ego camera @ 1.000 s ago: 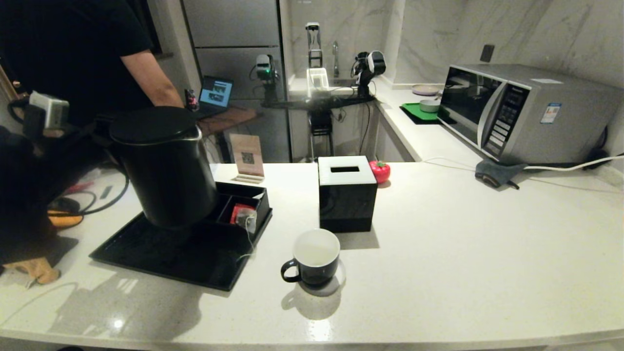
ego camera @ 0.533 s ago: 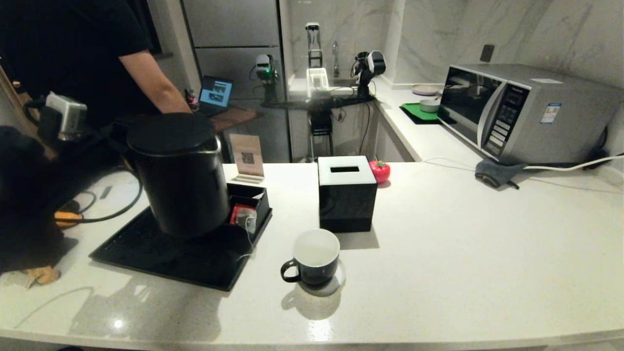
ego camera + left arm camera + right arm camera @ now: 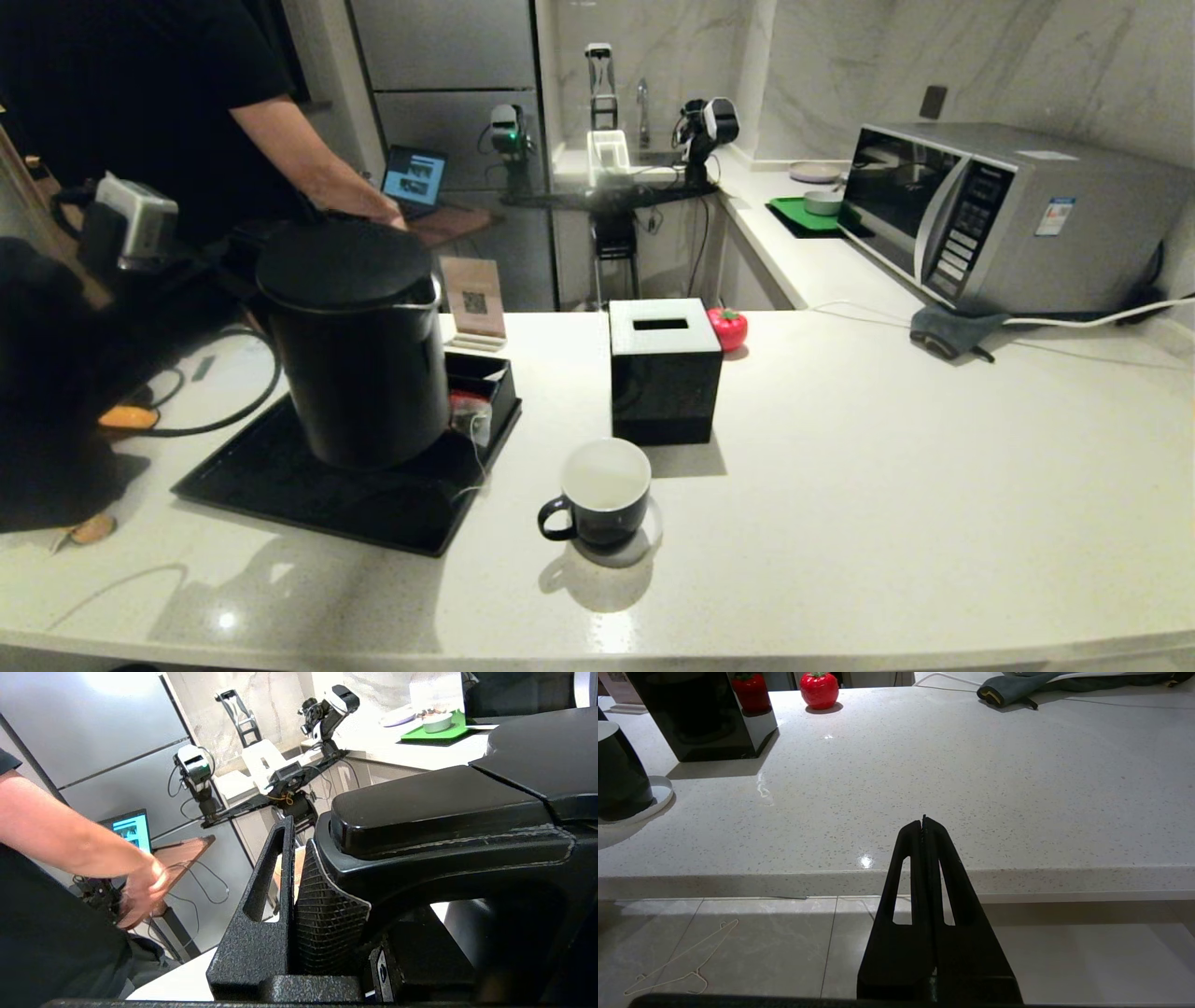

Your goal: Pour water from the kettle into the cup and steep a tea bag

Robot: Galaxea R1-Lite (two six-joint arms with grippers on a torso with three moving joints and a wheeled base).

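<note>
The tall matte-black kettle (image 3: 359, 355) is upright over the black tray (image 3: 308, 495), its base low over or on the tray. My left gripper (image 3: 336, 830) is shut on the kettle's loop handle (image 3: 444, 807), one mesh pad (image 3: 322, 910) pressed against it. In the head view that gripper is hard to make out at the kettle's left. The black cup (image 3: 602, 495) with a white inside stands on a white coaster right of the tray; I cannot make out water in it. The tea bag (image 3: 476, 422) lies in the tray's compartment, its string over the edge. My right gripper (image 3: 923, 821) is shut and empty in front of the counter.
A black cube tissue box (image 3: 663, 369) stands just behind the cup, with a red tomato-shaped thing (image 3: 728, 327) beside it. A card stand (image 3: 473, 299) sits behind the tray. A microwave (image 3: 1008, 215) and a grey cloth (image 3: 948, 331) are at the far right. A person (image 3: 140, 93) stands behind the kettle.
The kettle, held by my left gripper, has moved right over the tray, toward the cup. The person's hand has shifted right. My right arm has not moved.
</note>
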